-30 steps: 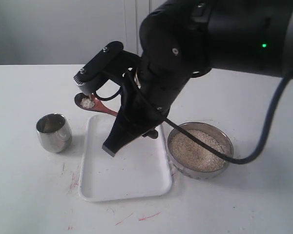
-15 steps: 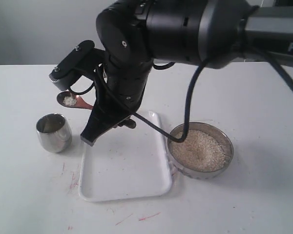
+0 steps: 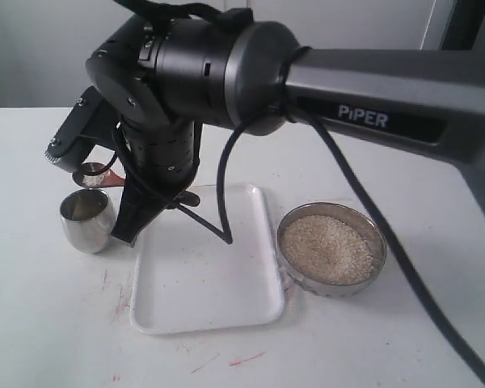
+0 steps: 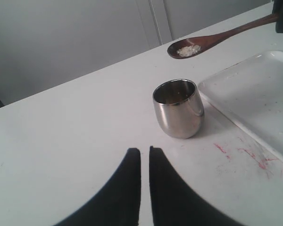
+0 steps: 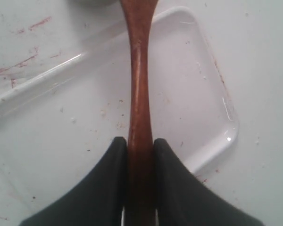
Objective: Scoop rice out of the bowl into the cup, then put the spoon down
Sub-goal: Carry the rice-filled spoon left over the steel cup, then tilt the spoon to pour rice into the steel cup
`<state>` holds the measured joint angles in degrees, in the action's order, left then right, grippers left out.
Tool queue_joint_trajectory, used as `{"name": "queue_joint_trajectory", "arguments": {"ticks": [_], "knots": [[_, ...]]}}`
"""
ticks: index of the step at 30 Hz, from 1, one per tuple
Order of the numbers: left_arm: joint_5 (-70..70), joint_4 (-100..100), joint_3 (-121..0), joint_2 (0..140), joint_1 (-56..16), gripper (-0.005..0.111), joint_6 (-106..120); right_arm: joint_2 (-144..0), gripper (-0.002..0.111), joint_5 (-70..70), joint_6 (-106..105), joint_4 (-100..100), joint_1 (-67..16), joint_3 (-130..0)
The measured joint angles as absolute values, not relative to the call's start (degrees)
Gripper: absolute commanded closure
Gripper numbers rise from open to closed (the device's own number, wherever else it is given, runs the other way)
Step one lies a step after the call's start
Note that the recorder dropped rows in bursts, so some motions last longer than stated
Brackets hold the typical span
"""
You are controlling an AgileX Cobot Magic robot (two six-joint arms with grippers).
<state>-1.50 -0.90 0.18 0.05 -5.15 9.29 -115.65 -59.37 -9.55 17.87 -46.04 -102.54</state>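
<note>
The steel cup (image 3: 87,219) stands left of the white tray. The dark wooden spoon (image 3: 94,175) hovers level just above and behind the cup's rim, carrying a small heap of rice (image 4: 187,50). My right gripper (image 5: 140,142) is shut on the spoon's handle (image 5: 138,89), and its arm (image 3: 174,97) reaches across the tray. The bowl (image 3: 377,234), holding rice (image 3: 330,247), sits right of the tray. My left gripper (image 4: 145,151) is held well above the table a short way from the cup (image 4: 178,108). Its fingers are almost together, with nothing between them.
A white rectangular tray (image 3: 202,283) lies between cup and bowl, under the right arm. Red marks stain the table (image 3: 226,360) near the tray's front and left side. A pale wall stands behind the table.
My right arm has swung left across the tray, carrying the loaded spoon from above the tray's far edge to just over the cup. Cup, tray and bowl have stayed put.
</note>
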Motion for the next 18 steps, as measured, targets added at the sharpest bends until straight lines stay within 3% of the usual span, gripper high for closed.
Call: {"name": "queue_joint_trajectory", "arguments": {"ticks": [18], "knots": [[-1.50, -0.90, 0.18, 0.05, -5.15, 0.092, 9.29, -120.75, 0.108, -57.72, -9.66, 39.13, -50.92, -104.31]]}}
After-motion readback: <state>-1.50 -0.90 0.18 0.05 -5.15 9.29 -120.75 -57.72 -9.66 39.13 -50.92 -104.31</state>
